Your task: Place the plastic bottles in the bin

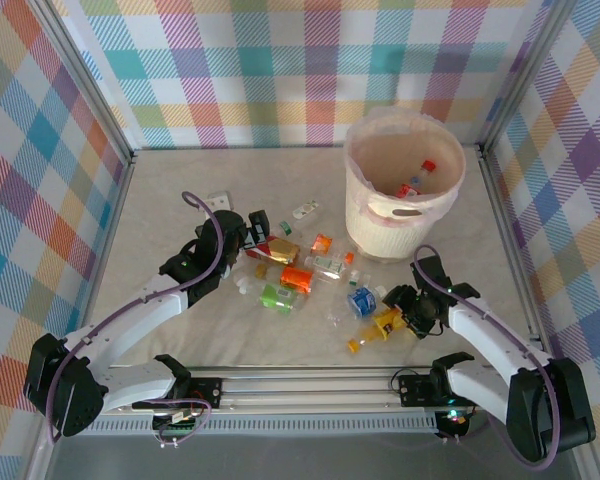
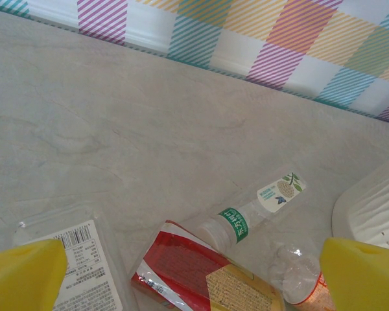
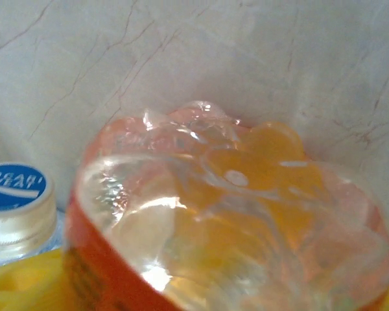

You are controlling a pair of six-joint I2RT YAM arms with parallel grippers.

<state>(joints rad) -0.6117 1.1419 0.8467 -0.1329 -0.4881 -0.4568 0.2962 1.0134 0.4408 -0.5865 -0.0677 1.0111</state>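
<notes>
Bottles (image 1: 296, 278) lie in a loose scatter on the table (image 1: 170, 200) to the near left of the bin (image 1: 365, 215), and a couple of red-marked ones already rest inside the bin, so the job looks partly done with most of the pile left; the right gripper (image 3: 207, 288) is down at the orange bottle (image 3: 227, 214), which lies in front of the bin on the right arm's side, likely why that arm takes it; seen from the right wrist, the crushed clear body sits squarely between the yellow fingers (image 3: 19, 285), so the jaws bracket it at a middling width, but whether they already press its sides I cannot tell; a crushed bottle is springy and slick, so a hold across its broad middle should serve better than one near the neck; a white-and-blue cap (image 3: 16, 194) sits just beside it, close enough to be nudged; the left gripper (image 2: 194, 278) hangs spread wide and empty over the red-and-gold packet (image 2: 181, 265) farther left of the bin, wide presumably to clear the packet before closing; just beyond, toward the bin, lies a clear bottle with a green band (image 2: 236, 223), and the bin's ribbed wall shows at the right of that view; a flat barcode wrapper (image 2: 84, 265) lies on the side away from the bin and looks like no bottle
</notes>
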